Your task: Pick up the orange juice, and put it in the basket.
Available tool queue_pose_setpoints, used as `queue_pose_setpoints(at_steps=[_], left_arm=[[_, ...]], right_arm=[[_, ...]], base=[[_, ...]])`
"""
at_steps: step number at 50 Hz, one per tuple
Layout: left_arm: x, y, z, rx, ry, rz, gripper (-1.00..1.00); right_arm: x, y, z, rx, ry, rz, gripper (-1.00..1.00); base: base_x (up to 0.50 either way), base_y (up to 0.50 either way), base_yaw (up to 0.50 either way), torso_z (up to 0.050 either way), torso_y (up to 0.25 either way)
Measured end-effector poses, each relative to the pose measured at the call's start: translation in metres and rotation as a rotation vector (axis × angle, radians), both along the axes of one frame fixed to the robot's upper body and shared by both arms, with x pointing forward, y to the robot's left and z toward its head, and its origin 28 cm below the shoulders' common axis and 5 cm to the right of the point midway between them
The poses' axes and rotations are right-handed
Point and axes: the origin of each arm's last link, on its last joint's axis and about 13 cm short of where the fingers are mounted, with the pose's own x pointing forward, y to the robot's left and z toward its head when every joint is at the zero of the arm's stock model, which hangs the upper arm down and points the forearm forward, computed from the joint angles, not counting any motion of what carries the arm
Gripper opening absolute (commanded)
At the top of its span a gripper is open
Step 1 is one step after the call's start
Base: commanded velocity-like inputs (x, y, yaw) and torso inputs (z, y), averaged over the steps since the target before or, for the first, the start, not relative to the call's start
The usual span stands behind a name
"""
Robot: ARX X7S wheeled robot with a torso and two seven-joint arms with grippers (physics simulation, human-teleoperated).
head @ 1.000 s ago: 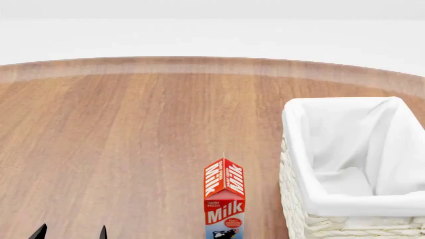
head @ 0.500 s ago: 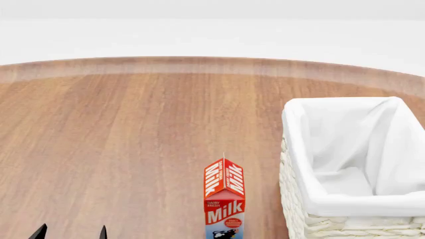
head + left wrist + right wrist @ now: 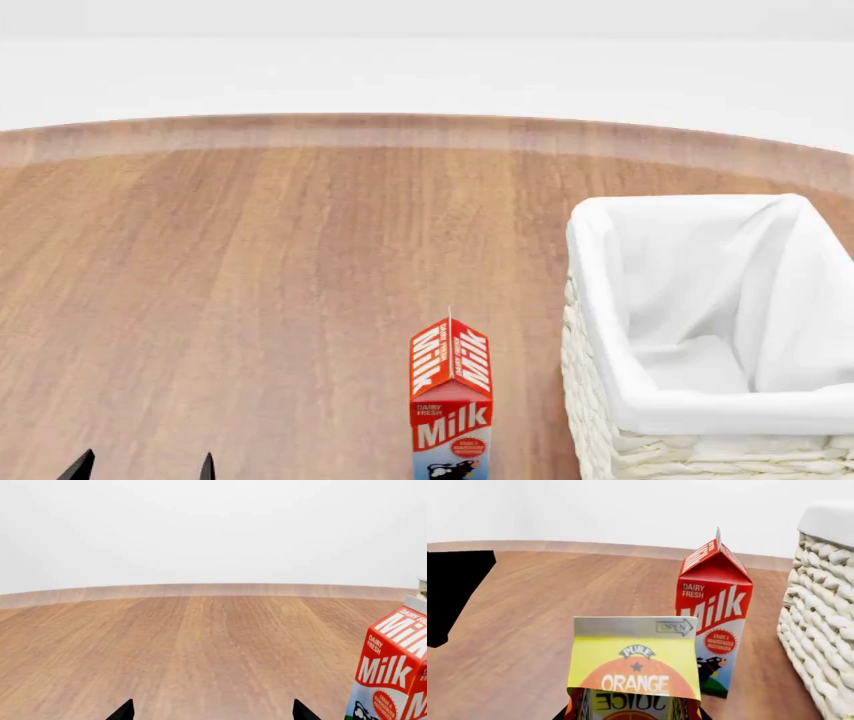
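The orange juice (image 3: 635, 672) fills the lower middle of the right wrist view, its yellow gable top and "ORANGE JUICE" lettering facing the camera. My right gripper (image 3: 632, 715) has dark fingertips pressed against both sides of the carton and is shut on it. Neither shows in the head view. The basket (image 3: 587, 260), cream wicker with a white liner, stands at the right; its woven wall (image 3: 820, 630) is to the carton's right. My left gripper (image 3: 143, 468) is open and empty at the bottom left, and also shows in the left wrist view (image 3: 211, 712).
A red Milk carton (image 3: 450, 400) stands upright just left of the basket, behind the orange juice (image 3: 714, 615) and beside the left gripper (image 3: 393, 675). The round wooden table (image 3: 267, 250) stretches to its far edge. A black arm part (image 3: 454, 595) shows at the left.
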Motion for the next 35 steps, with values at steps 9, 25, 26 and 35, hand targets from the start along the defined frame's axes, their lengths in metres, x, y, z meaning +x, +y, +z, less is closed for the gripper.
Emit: queue_pose_setpoints(at_steps=[9, 25, 26, 35], left_arm=[[0.000, 0.000, 0.000, 0.000, 0.000, 0.000, 1.00], [0.000, 0.000, 0.000, 0.000, 0.000, 0.000, 1.00], [0.000, 0.000, 0.000, 0.000, 0.000, 0.000, 1.00], [0.000, 0.000, 0.000, 0.000, 0.000, 0.000, 1.00]], right_arm=[[-0.003, 0.000, 0.010, 0.018, -0.018, 0.001, -1.00], [-0.004, -0.002, 0.028, 0.038, -0.060, -0.002, -1.00], [-0.004, -0.002, 0.030, 0.039, -0.063, -0.002, -1.00], [-0.005, -0.002, 0.038, 0.048, -0.083, -0.004, -1.00]], base=[[0.00, 0.00, 0.00, 0.000, 0.000], [0.00, 0.00, 0.00, 0.000, 0.001], [0.00, 0.00, 0.00, 0.000, 0.000], [0.00, 0.00, 0.00, 0.000, 0.000]])
